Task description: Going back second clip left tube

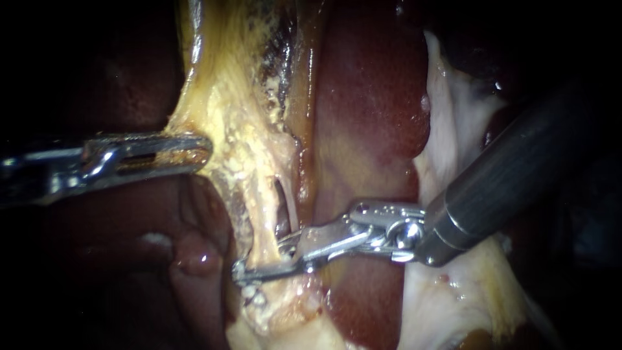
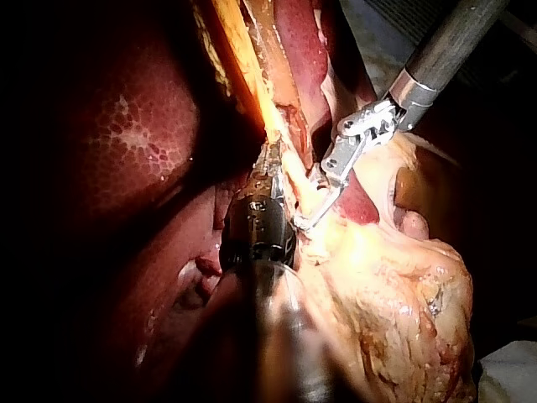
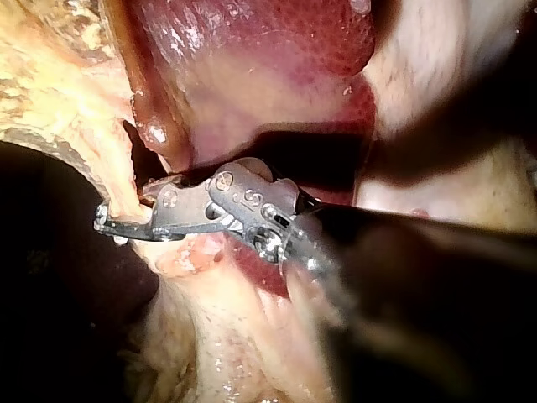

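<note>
Left instrument (image 1: 202,151): enters from the left, jaws clamped on the edge of the yellow fatty tissue (image 1: 227,110). Right instrument (image 1: 245,272): jaws slightly parted, straddling the tube (image 1: 258,223) at its lower end, just beside the dark red liver (image 1: 369,97).

Two instruments are in the field: one left instrument (image 1: 202,153) coming in from the left, and one right instrument (image 1: 245,273) coming in from the right. There is one liver (image 1: 369,116), showing as two red surfaces, a bright one in the middle and a darker one at the near left. One band of yellowish tissue (image 1: 236,123) runs from far to near. One thin pale tube (image 1: 289,209) shows beside it. One sheet of pale tissue (image 1: 453,123) lies on the right.
</note>
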